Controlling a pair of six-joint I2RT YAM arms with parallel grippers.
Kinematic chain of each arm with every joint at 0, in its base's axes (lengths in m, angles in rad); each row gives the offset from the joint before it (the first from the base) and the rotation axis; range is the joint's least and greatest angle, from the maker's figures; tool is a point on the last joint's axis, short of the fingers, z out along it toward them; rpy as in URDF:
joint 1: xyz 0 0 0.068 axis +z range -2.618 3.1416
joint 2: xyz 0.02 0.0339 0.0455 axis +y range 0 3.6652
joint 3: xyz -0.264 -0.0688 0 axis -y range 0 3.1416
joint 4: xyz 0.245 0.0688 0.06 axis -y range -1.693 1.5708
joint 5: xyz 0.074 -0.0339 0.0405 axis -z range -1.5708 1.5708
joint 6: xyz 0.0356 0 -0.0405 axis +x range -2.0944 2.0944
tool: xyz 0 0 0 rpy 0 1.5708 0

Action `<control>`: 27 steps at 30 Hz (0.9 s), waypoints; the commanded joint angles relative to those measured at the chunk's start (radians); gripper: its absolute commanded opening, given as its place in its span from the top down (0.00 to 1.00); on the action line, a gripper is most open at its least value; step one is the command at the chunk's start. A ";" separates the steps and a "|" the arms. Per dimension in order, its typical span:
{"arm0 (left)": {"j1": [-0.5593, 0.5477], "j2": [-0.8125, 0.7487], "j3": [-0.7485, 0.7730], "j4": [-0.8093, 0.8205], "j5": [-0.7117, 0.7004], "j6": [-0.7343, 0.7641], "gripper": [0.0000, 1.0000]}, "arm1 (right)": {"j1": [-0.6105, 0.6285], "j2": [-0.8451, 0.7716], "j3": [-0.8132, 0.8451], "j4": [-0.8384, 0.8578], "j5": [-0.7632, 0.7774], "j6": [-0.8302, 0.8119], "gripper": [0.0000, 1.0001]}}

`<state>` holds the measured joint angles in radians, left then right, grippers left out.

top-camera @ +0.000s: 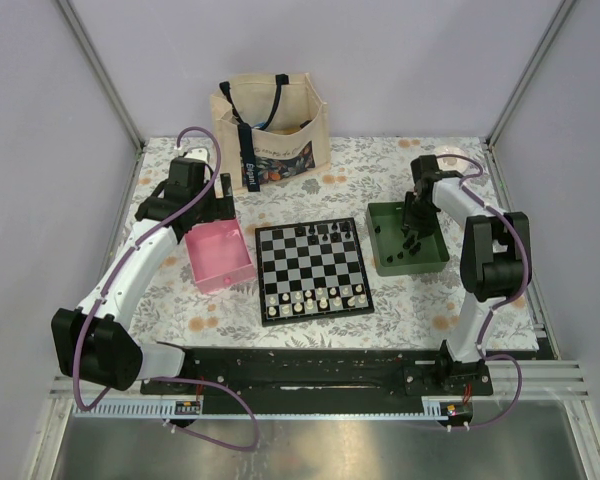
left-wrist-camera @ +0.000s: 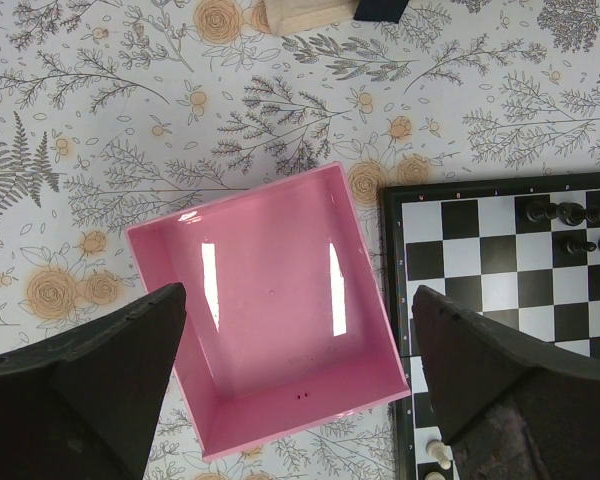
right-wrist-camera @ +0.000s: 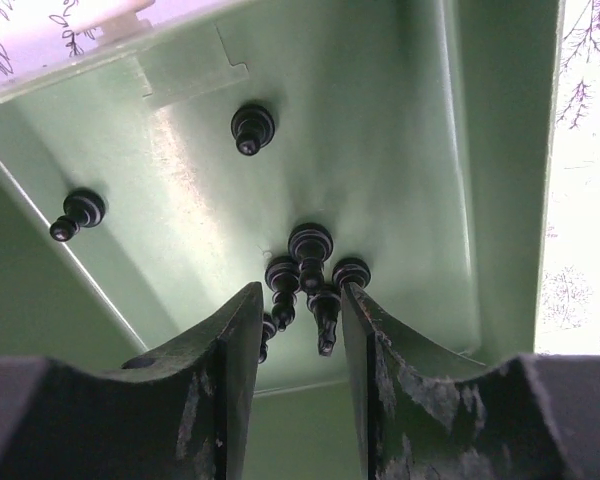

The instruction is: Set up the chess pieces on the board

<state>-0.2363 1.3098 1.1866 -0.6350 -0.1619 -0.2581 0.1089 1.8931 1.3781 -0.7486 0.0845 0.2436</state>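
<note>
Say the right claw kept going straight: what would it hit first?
The right claw would likely meet the clump of black chess pieces in the green tray; depth is hard to judge.

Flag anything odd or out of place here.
Black pieces stand in the green tray, several bunched together at the right gripper, rather than standing on the board.
</note>
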 commanded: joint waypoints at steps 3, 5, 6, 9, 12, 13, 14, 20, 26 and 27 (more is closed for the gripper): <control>-0.003 -0.018 0.004 0.029 0.004 0.013 0.01 | -0.009 0.021 0.050 0.014 0.040 0.006 0.55; -0.003 -0.020 0.002 0.029 0.002 0.011 0.01 | -0.011 0.032 0.055 0.017 0.031 0.003 0.57; -0.003 -0.015 0.002 0.029 0.002 0.011 0.01 | -0.011 0.035 0.055 0.018 0.028 0.002 0.58; -0.001 -0.017 0.004 0.029 0.005 0.011 0.01 | -0.014 0.046 0.055 0.022 0.026 0.005 0.59; -0.003 -0.017 0.004 0.028 0.007 0.011 0.01 | -0.012 0.052 0.053 0.020 0.021 0.003 0.60; -0.003 -0.018 0.004 0.029 0.005 0.011 0.01 | -0.012 0.052 0.055 0.022 0.021 0.003 0.61; -0.003 -0.018 0.004 0.029 0.005 0.011 0.01 | -0.012 0.054 0.053 0.023 0.021 0.003 0.62; -0.003 -0.018 0.005 0.029 0.007 0.011 0.01 | -0.012 0.060 0.055 0.032 0.017 0.010 0.76; -0.003 -0.015 0.005 0.028 0.010 0.011 0.01 | -0.012 0.037 0.055 0.037 0.008 0.010 0.84; -0.001 -0.015 0.005 0.029 0.012 0.013 0.01 | -0.012 0.025 0.052 0.038 0.005 0.010 0.87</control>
<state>-0.2363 1.3098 1.1866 -0.6350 -0.1612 -0.2577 0.1020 1.9518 1.4006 -0.7269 0.0933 0.2474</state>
